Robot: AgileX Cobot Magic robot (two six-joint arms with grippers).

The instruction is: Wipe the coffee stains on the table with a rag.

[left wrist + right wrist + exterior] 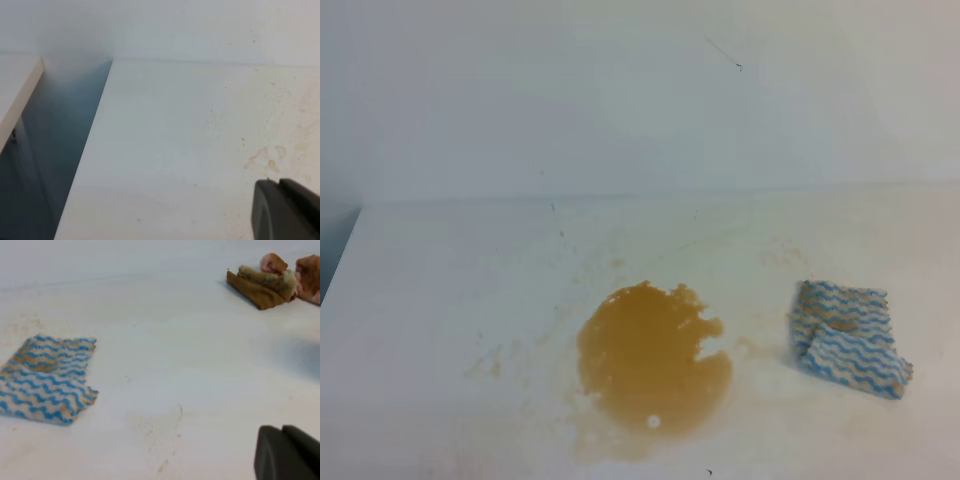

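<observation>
Your coffee stains (653, 370) sat as one big amber puddle near the front middle of the table (440, 290), with faint tan smears to its left and behind it. The rag (848, 338), blue-and-white wavy stripes with brown patches, lay flat to the right of the puddle, apart from it, nothing touching it. Your right gripper (287, 452) was closed and held nothing, away from the rag. Your left gripper (286, 210) showed only a dark corner; couldn't tell its state. Brown crumpled cloths (272, 280) lay farther off.
</observation>
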